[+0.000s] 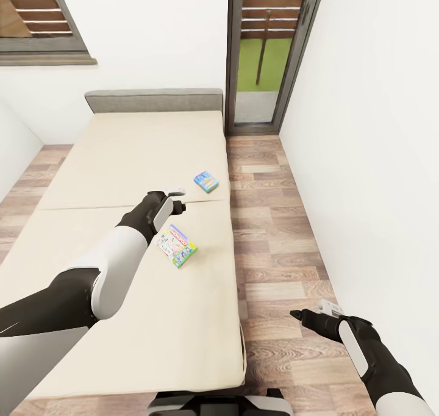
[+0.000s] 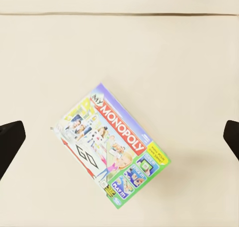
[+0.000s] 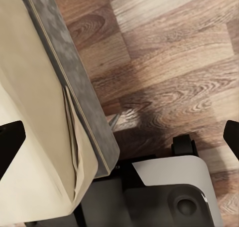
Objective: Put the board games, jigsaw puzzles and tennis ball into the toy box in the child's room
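Observation:
Two board games lie on the bed's beige mattress [image 1: 122,160]. The green-yellow-red Monopoly box [image 1: 176,246] rests flat near the bed's right side, and a smaller blue box [image 1: 206,182] lies farther toward the headboard. My left gripper [image 1: 178,199] hovers open above the mattress between them, just beyond the Monopoly box [image 2: 117,147], which sits between its dark fingertips [image 2: 10,142] in the left wrist view. My right gripper [image 1: 312,311] hangs open over the wood floor beside the bed, holding nothing. The table, toy box, jigsaw puzzles and tennis ball are out of view.
A grey headboard [image 1: 152,100] backs onto the white far wall, to the right of a window [image 1: 36,19]. A glass door [image 1: 268,56] ends the strip of plank floor [image 1: 274,221] between bed and right wall. The bed's dark frame [image 3: 74,82] runs beside my base [image 3: 169,187].

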Available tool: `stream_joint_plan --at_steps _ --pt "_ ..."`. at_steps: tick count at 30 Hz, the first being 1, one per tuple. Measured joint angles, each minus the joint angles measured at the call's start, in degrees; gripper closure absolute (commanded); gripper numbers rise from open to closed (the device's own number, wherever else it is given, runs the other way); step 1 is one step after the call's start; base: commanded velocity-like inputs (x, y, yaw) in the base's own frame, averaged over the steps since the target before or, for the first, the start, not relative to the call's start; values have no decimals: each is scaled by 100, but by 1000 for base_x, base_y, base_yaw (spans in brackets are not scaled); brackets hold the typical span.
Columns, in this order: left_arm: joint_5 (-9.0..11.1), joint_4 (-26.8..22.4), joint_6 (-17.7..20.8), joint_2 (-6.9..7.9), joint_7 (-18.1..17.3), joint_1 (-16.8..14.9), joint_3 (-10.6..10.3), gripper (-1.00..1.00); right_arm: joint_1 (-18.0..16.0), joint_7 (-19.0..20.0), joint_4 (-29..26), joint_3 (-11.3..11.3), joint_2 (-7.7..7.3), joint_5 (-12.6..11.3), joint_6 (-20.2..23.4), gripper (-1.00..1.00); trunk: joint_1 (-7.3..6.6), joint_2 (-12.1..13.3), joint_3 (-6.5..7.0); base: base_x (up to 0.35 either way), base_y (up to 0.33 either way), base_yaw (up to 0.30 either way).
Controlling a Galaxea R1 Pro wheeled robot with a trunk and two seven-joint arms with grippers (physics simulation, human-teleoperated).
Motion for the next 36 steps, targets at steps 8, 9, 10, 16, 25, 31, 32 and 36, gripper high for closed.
stream_joint_plan --at_steps 8,9,10,16,25,31,32,36 --pt "0 0 107 0 4 -1 -1 -100 0 -2 1 5 0 2 2 -100 0 0 -46 0 0 0" --pt "0 0 113 0 4 -2 -1 -100 0 -2 2 5 0 1 3 -100 0 0 -52 0 0 0" --pt "0 0 117 0 4 -2 -1 -100 0 -2 3 5 0 1 5 -100 0 0 -58 0 0 0" --pt "0 0 130 0 4 -2 -1 -100 0 -2 4 6 0 -1 8 -100 0 0 -91 0 0 0" --pt "0 0 143 0 4 -2 -1 -100 0 1 -6 6 5 12 3 -100 0 0 -124 0 0 0" --pt "0 0 162 0 4 -2 -1 -100 0 5 -19 6 8 14 2 -100 0 0 -130 0 0 0" --pt "0 0 167 0 4 -2 -1 -100 0 4 -21 6 8 14 1 -100 0 0 -133 0 0 0" --pt "0 0 183 0 4 -2 -6 -100 0 0 -20 10 12 15 4 -100 0 0 -155 0 0 0"
